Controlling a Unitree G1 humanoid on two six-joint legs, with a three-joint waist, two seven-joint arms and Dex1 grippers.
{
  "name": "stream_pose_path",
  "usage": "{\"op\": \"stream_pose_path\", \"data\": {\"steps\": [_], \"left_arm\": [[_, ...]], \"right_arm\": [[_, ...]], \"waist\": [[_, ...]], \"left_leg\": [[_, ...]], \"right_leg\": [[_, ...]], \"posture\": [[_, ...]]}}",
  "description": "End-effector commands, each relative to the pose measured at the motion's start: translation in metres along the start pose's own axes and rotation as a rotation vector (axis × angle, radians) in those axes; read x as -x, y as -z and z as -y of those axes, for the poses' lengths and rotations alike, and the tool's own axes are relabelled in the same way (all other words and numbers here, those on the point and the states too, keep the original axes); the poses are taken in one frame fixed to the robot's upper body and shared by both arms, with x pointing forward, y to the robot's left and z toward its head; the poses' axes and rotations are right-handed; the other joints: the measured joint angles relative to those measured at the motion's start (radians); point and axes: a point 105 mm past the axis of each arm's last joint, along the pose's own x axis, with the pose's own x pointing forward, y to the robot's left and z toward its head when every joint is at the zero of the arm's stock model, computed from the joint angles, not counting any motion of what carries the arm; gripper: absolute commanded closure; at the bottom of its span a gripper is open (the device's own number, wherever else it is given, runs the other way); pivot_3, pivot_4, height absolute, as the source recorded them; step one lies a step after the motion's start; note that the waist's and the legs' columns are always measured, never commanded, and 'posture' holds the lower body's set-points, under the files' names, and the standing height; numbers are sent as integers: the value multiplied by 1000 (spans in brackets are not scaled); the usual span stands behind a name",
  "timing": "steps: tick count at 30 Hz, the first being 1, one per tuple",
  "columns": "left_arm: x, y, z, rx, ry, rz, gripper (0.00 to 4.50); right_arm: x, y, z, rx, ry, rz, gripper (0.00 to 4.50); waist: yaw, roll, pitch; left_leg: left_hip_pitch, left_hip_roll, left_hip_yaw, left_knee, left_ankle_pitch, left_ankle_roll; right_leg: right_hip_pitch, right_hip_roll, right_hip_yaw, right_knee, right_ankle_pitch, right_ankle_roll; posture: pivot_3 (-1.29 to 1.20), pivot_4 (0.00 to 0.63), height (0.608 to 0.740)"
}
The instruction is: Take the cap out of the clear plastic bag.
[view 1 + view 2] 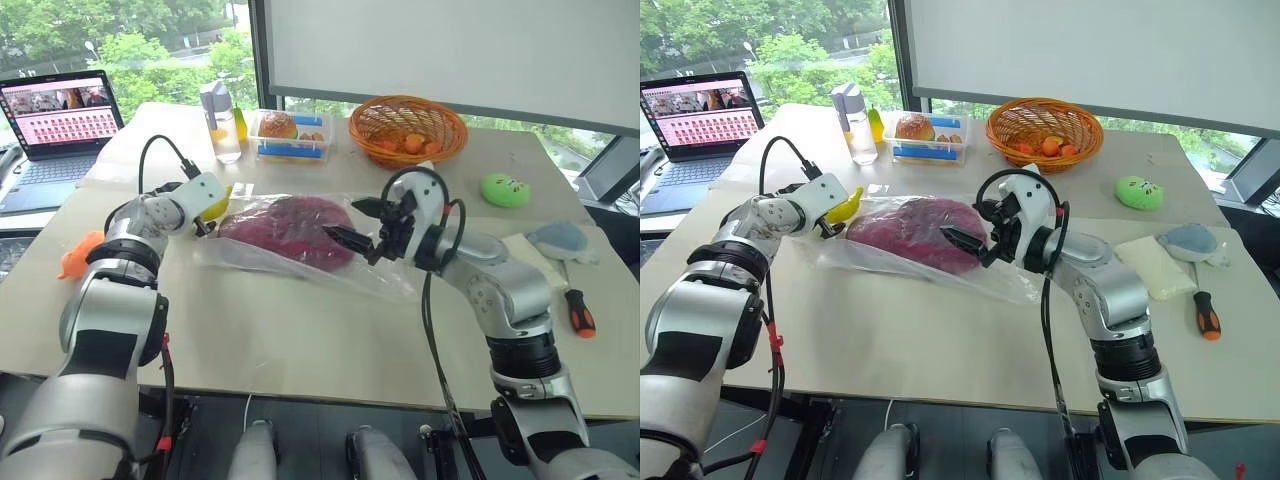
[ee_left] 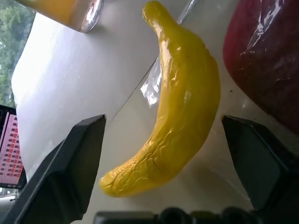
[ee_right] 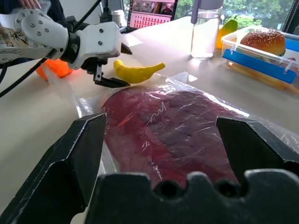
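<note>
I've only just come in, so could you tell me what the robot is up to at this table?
The robot is working on a maroon cap that lies sealed inside a clear plastic bag on the table. The cap is not out yet. The left gripper is down at the bag's end next to a yellow banana, fingers apart and gripping nothing. The right gripper hovers open just above the other end of the bag, facing the cap.

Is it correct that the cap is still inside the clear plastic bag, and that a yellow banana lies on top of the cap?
Not quite. The cap is inside the clear plastic bag, but the banana lies on the table beside the bag's edge, not on the cap, as the right wrist view shows.
</note>
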Motion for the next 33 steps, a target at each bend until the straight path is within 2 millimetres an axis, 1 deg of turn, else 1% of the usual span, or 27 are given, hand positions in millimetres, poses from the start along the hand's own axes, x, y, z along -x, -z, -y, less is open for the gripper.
{"op": "stream_pose_path", "data": {"steps": [1, 3, 5, 6, 8, 12, 16, 18, 19, 20, 22, 24, 25, 26, 27, 28, 29, 30, 33], "left_arm": [[1, -3, -5, 2, -19, 1, 1822], [1, -2, -5, 10, -23, 2, 2594], [1, -1, -5, 16, -24, 2, 3205], [1, 0, -5, 23, -22, 3, 3410], [2, 1, -6, 36, -23, 6, 3653], [4, 0, -12, 44, -44, 19, 3837], [12, -21, -34, 50, -110, 102, 3891], [20, -37, -53, 94, -158, 182, 2892], [26, -42, -63, 86, -184, 206, 2635], [32, -43, -72, 64, -212, 216, 2351], [42, -38, -88, -13, -263, 202, 1661], [51, -21, -97, -79, -286, 152, 971], [54, -12, -99, -89, -291, 131, 666], [58, -3, -102, -92, -298, 110, 263], [62, 21, -102, -65, -299, 54, 68], [66, 45, -100, -40, -301, -4, 68], [69, 60, -98, -24, -302, -42, 68], [73, 80, -94, -25, -299, -97, 68], [79, 107, -84, 9, -284, -143, 68]], "right_arm": [[6, -20, 0, 57, 15, 64, 0], [7, -21, 1, 60, 19, 64, 0], [7, -21, 1, 62, 22, 63, 0], [7, -21, 1, 62, 22, 62, 0], [7, -21, 1, 65, 21, 60, 0], [6, -21, 0, 66, 17, 60, 0], [5, -22, -1, 65, 12, 63, 0], [4, -21, -1, 63, 9, 65, 0], [3, -21, -2, 62, 8, 65, 0], [2, -21, -2, 59, 5, 66, 0], [1, -20, -4, 52, -5, 66, 0], [-1, -19, -6, 46, -18, 64, 0], [-2, -19, -7, 44, -24, 63, 0], [-3, -18, -8, 42, -31, 62, 0], [-5, -18, -9, 36, -44, 63, 0], [-8, -17, -11, 31, -58, 63, 0], [-10, -16, -13, 28, -67, 63, 0], [-13, -16, -15, 25, -82, 64, 0], [-18, -16, -18, 19, -112, 67, 0]], "waist": [[0, 0, 0], [0, 0, 0], [0, 0, 0], [0, 0, 0], [0, 0, 0], [0, 0, 0], [0, 0, 0], [0, 0, 0], [1, 0, 0], [1, 0, 0], [-2, 0, 0], [-12, 0, 0], [-15, 0, 0], [-15, 0, 0], [-16, 0, 0], [-22, 1, 0], [-25, 1, 0], [-26, 1, 0], [-21, 1, 0]], "left_leg": [[0, 0, 0, 0, 0, 0], [0, 0, 0, 0, 0, 0], [0, 0, 0, 0, 0, 0], [0, 0, 0, 0, 0, 0], [0, 0, 0, 0, 0, 0], [0, 0, 0, 0, 0, 0], [0, 0, 0, 0, 0, 0], [0, 0, 0, 0, 0, 0], [0, 0, 0, 0, 0, 0], [0, 0, 0, 0, 0, 0], [0, 0, 0, 0, 0, 0], [0, 0, 0, 0, 0, 0], [1, 0, 0, -1, 0, 0], [1, 0, 0, -1, 0, 0], [1, 0, 0, -1, 0, 0], [2, 0, 0, 0, 0, 0], [3, 0, 1, -1, 0, 0], [4, 1, 1, 0, 0, 0], [3, 1, 0, 0, 0, 0]], "right_leg": [[0, 0, 0, 0, 0, 0], [0, 0, 0, 0, 0, 0], [0, 0, 0, 0, 0, 0], [0, 0, 0, 0, 0, 0], [0, 0, 0, 0, 0, 0], [0, 0, 0, 0, 0, 0], [0, 0, 0, 0, 0, 0], [0, 0, 0, 1, 0, 0], [0, 0, 0, 0, 0, 0], [0, 0, 0, 0, 0, 0], [0, 0, 0, 0, 0, 0], [0, 0, 0, 0, 0, 0], [0, 0, 0, 1, 0, 0], [0, 0, 0, 2, 0, 0], [0, 0, 0, 3, 0, 0], [0, 0, 0, 3, -1, -1], [0, 0, 0, 4, -1, -1], [0, 0, 0, 5, -1, -1], [-1, 0, -1, 6, -2, -2]], "posture": [[0, 150, 737], [0, 150, 737], [0, 150, 737], [0, 150, 737], [0, 150, 737], [0, 150, 737], [0, 150, 737], [0, 150, 737], [0, 150, 737], [0, 150, 737], [0, 150, 737], [0, 150, 737], [0, 150, 737], [0, 150, 737], [0, 150, 737], [0, 150, 737], [0, 150, 737], [0, 150, 737], [0, 150, 737]]}}
